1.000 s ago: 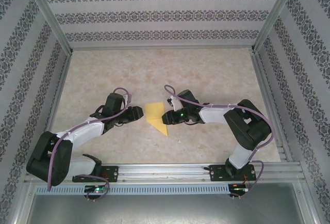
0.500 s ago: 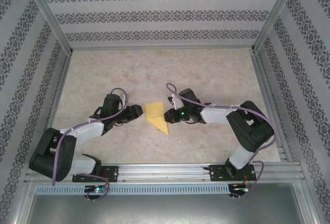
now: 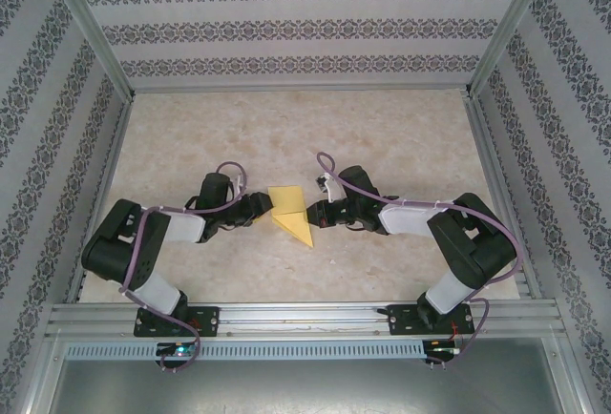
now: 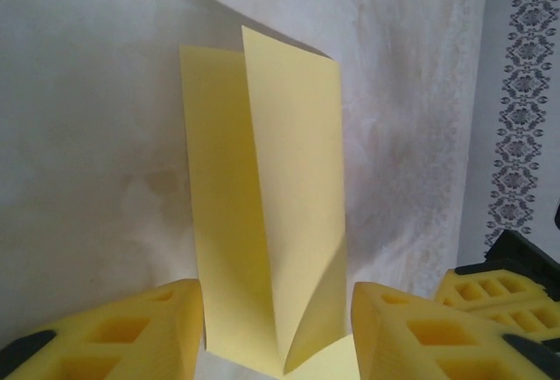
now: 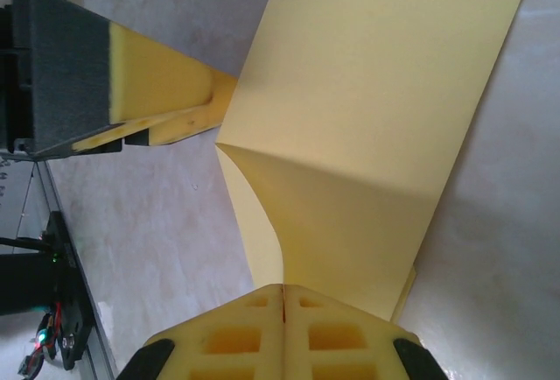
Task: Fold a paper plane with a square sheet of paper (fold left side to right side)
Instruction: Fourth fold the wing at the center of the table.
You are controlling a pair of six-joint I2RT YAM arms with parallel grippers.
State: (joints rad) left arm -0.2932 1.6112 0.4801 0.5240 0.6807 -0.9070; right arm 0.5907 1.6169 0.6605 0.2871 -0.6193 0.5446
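Your right gripper (image 5: 283,299) has its two yellow foam pads (image 5: 232,338) pressed together on one edge of the thin yellow sheet of paper (image 5: 376,91). The sheet bows up off the table into that pinch.

Your left gripper (image 4: 276,345) stands wide. Its yellow foam fingers (image 4: 114,336) sit one on each side of the sheet's opposite end, just beside it. You cannot tell from the wrist view whether either finger touches the paper. In that view the paper is creased lengthwise, with the fold running away from the gripper and a narrow panel and a broader one meeting along it.

From above, the sheet lies around the middle of the pale marbled tabletop (image 3: 382,137), a little toward the near side. It sits directly between the two grippers, the left one at its left edge and the right one at its right edge. One pointed corner reaches toward the near right.

Both arms bend inward from their bases on the grey metal rail (image 3: 305,317) along the near edge. Patterned wallpaper panels (image 3: 286,28) close off the left, far and right sides.
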